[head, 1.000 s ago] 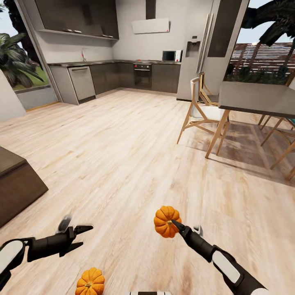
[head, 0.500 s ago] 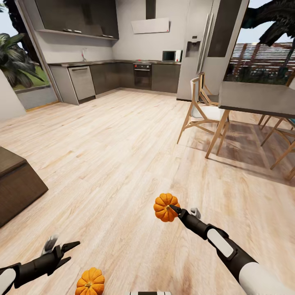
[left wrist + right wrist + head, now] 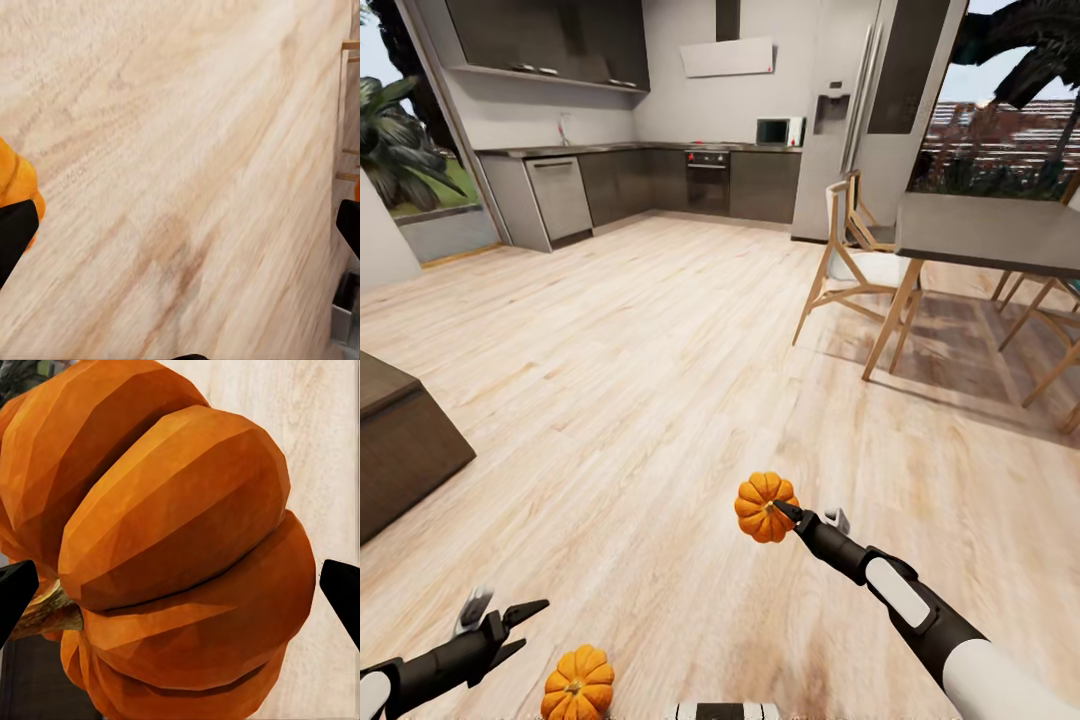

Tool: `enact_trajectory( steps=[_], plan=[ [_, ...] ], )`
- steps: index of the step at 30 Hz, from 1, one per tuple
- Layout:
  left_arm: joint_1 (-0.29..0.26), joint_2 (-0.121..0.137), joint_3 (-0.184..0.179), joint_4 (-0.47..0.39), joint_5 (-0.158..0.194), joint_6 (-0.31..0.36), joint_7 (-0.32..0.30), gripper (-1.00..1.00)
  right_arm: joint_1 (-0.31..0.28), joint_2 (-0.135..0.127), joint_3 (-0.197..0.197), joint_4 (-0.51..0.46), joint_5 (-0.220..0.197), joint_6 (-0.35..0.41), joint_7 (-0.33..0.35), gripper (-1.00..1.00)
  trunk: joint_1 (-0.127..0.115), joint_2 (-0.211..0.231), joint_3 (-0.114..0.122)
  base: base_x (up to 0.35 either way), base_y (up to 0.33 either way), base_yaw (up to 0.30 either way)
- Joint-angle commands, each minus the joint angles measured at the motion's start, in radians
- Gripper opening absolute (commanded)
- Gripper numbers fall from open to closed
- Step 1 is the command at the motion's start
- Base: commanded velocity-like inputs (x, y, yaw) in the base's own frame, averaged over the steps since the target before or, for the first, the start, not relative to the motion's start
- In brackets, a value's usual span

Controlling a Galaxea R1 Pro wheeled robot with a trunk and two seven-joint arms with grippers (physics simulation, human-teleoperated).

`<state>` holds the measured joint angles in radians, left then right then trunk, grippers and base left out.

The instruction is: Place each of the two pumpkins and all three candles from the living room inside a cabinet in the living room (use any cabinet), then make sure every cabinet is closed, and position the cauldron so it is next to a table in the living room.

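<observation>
While the right gripper (image 3: pixel 785 512) clasps one pumpkin (image 3: pixel 763 506), the other pumpkin (image 3: pixel 577 683) lies on the floor (image 3: pixel 660 380) just beside the parted left gripper (image 3: pixel 515 620).

One ribbed orange pumpkin (image 3: pixel 765 506) is held aloft, stem up; the second pumpkin (image 3: pixel 577 684) sits upright on the floor.

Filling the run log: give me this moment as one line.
right gripper: holding pumpkin aloft | left gripper: open, empty | second pumpkin: on floor | cabinet: at left
</observation>
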<state>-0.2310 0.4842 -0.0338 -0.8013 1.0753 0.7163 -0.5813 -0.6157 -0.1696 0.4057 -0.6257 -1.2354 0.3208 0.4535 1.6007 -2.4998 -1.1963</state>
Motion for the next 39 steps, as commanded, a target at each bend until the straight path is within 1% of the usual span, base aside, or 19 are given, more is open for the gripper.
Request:
enact_trajectory(
  steps=[1,7,10,12,20,31,35,37,39],
  plan=[
    [-0.001,0.001,-0.001,0.003,0.009,0.005,0.001,1.00,-0.001,-0.001,0.004,0.000,-0.012,0.004,0.001,-1.00,0.000,-0.001,-0.005,0.000,0.000,0.000],
    [-0.001,0.002,0.004,0.037,0.018,0.006,-0.006,1.00,-0.001,-0.002,0.005,-0.001,-0.011,-0.003,0.007,-1.00,0.003,-0.002,-0.028,0.000,0.000,0.000],
    [-0.001,0.003,0.005,0.048,0.012,0.005,-0.053,1.00,-0.001,-0.002,0.003,0.000,-0.011,-0.009,0.003,-1.00,0.004,-0.003,-0.040,0.000,0.000,0.000],
    [-0.001,0.004,0.005,0.054,0.010,0.005,-0.065,1.00,-0.001,-0.002,0.002,0.002,-0.011,-0.010,0.003,-1.00,0.005,-0.003,-0.047,0.000,0.000,0.000],
    [-0.001,0.004,0.005,0.063,0.008,0.003,-0.072,1.00,-0.001,-0.001,0.004,0.002,-0.011,-0.010,0.003,-1.00,0.009,-0.005,-0.078,0.000,0.000,0.005],
    [-0.001,0.002,0.005,0.063,0.006,-0.002,-0.071,1.00,-0.001,-0.001,0.005,0.001,-0.011,-0.011,0.017,-1.00,0.014,-0.008,-0.121,0.000,0.000,0.250],
    [-0.001,0.000,0.004,0.063,0.006,-0.003,-0.071,1.00,-0.001,-0.001,0.005,-0.001,-0.011,-0.011,0.018,-1.00,0.015,-0.009,-0.136,0.000,0.000,0.083],
    [-0.001,-0.001,0.002,0.063,0.006,-0.021,-0.071,1.00,-0.001,-0.001,0.005,-0.003,-0.011,-0.011,0.018,-1.00,0.016,-0.009,-0.144,0.000,0.000,0.023],
    [-0.001,-0.001,-0.003,0.063,0.005,-0.060,-0.072,1.00,-0.001,-0.001,0.006,-0.007,-0.010,-0.008,0.021,-1.00,0.017,-0.010,-0.152,0.000,0.000,0.069]
  ],
)
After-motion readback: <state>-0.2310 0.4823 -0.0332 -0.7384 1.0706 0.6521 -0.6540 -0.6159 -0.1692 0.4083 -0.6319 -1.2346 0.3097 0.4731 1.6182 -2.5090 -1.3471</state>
